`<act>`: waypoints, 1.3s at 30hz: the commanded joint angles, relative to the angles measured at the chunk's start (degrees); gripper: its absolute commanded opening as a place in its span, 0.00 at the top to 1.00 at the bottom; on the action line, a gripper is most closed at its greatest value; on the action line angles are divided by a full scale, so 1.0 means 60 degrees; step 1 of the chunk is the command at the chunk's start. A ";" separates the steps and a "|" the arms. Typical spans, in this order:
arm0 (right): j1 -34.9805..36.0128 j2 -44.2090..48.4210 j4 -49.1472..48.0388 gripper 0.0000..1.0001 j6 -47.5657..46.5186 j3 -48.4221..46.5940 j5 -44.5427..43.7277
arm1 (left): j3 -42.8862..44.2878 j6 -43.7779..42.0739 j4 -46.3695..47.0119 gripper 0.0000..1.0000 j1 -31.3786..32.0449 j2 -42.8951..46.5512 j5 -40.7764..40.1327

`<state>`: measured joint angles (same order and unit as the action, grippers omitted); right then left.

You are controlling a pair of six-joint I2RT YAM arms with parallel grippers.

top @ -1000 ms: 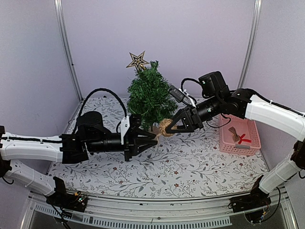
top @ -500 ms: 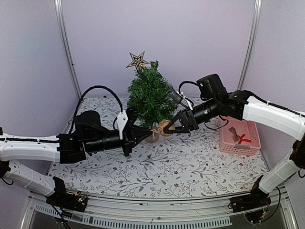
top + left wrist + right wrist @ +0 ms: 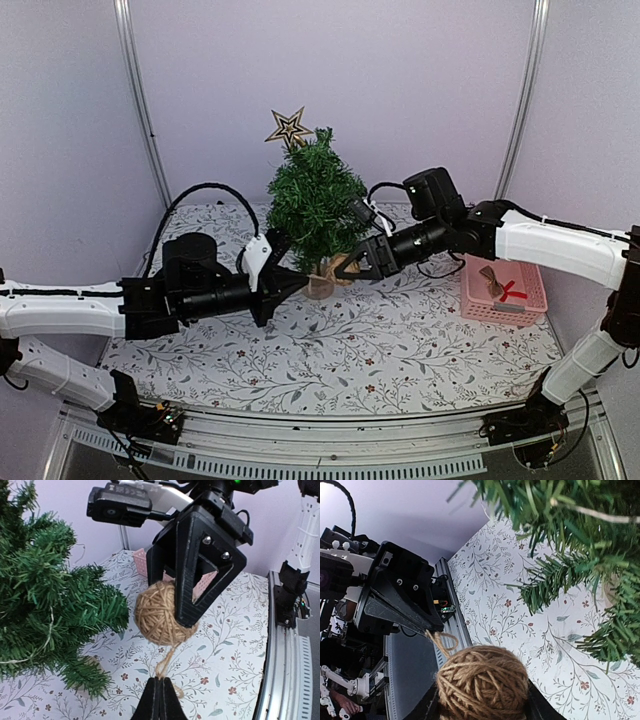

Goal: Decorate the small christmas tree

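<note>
The small christmas tree (image 3: 313, 205) stands at the back centre with a wooden star (image 3: 289, 127) at its top. It also shows in the left wrist view (image 3: 45, 595) and the right wrist view (image 3: 580, 555). My right gripper (image 3: 347, 270) is shut on a ball of tan twine (image 3: 482, 682) and holds it well above the table beside the tree's base. The ball also shows in the left wrist view (image 3: 159, 612). My left gripper (image 3: 160, 681) is shut on the loose twine end (image 3: 167, 667) hanging below the ball. It faces the right gripper from the left (image 3: 303, 281).
A pink basket (image 3: 505, 285) holding a small bow ornament stands at the right. The tree's lower branches hang close to both grippers. The floral tablecloth (image 3: 380, 350) covers the table. Metal frame posts rise at the back corners.
My left gripper has closed from open onto the twine end and drawn back a little to the left. My right gripper has carried the ball left, closer to the tree's base.
</note>
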<state>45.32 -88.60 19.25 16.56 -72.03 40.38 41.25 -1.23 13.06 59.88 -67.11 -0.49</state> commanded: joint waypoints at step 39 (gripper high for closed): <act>0.0438 -0.1150 -0.5345 0.41 0.0796 0.5385 -0.1482 | -0.0772 0.2344 0.2808 1.00 -0.0030 -0.5170 0.2495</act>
<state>47.62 -99.44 -12.71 22.96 -41.87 34.20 35.22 11.68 27.86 59.83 -99.42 11.90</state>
